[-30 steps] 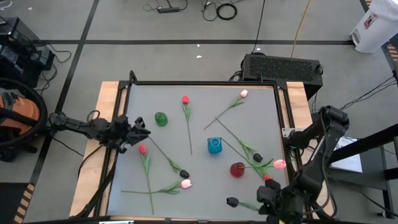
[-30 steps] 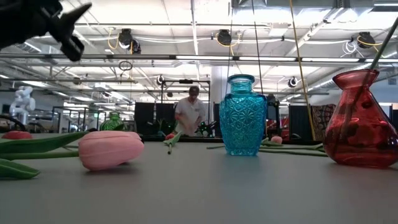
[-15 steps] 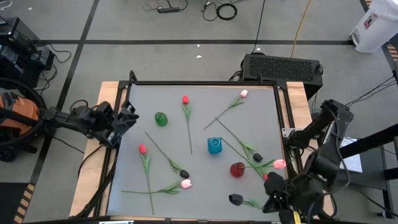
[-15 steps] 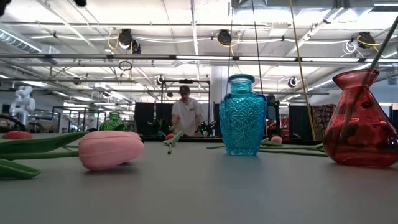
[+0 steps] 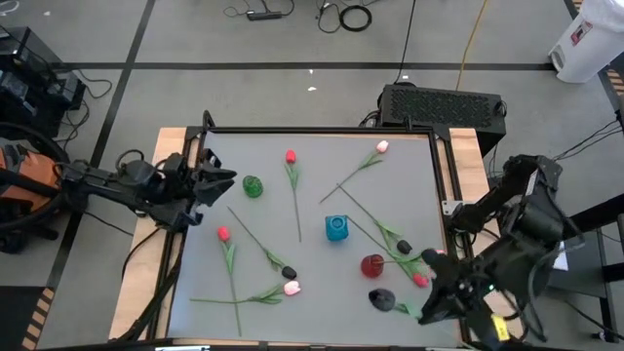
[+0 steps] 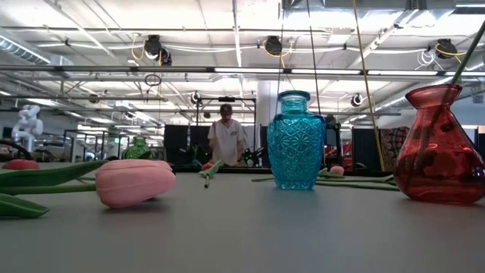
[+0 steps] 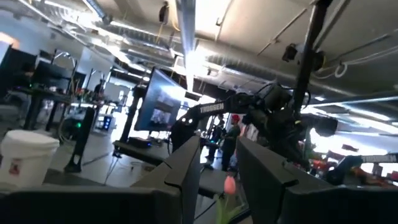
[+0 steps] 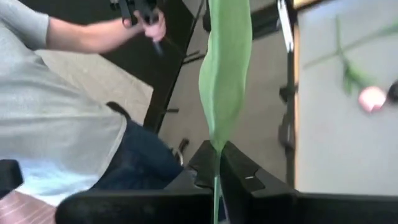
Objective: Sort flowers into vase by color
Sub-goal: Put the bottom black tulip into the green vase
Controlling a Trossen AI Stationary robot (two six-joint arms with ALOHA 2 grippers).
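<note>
Several artificial tulips with red, pink or near-black heads lie flat on the grey table [image 5: 312, 312], among them a red one [image 5: 223, 234] and a pink one [image 5: 291, 288]. Three vases stand there: green [image 5: 253, 186], blue [image 5: 336, 228] and red [image 5: 372, 265], the red one with a stem [image 6: 457, 62] sticking out of its mouth. My right gripper [image 5: 423, 312], over the near right corner, is shut on a near-black tulip [image 5: 380, 297]. My left gripper [image 5: 226, 179] hangs open and holding nothing, raised over the table's left edge beside the green vase. My right gripper pinches the near-black tulip between its two fingers at the stem [image 8: 215, 167], right where a long green leaf [image 8: 225, 74] starts. The leaf stands out past the fingertips. The dark head [image 5: 380, 297] juts toward the table's left, lifted clear of the table.
A pink tulip [image 5: 435, 256] stands in the red vase and a red one [image 5: 419, 280] lies close to it, under my right arm. A person in a grey shirt [image 8: 56, 124] stands beside the table near that arm. Another person [image 6: 226, 136] stands far behind the table.
My right gripper has risen with the near-black tulip, which has left the table and drifted toward the red vase. My left gripper has risen from beside the red tulip, out of the low view's top, and drawn toward the far edge; that tulip stays where it lay.
</note>
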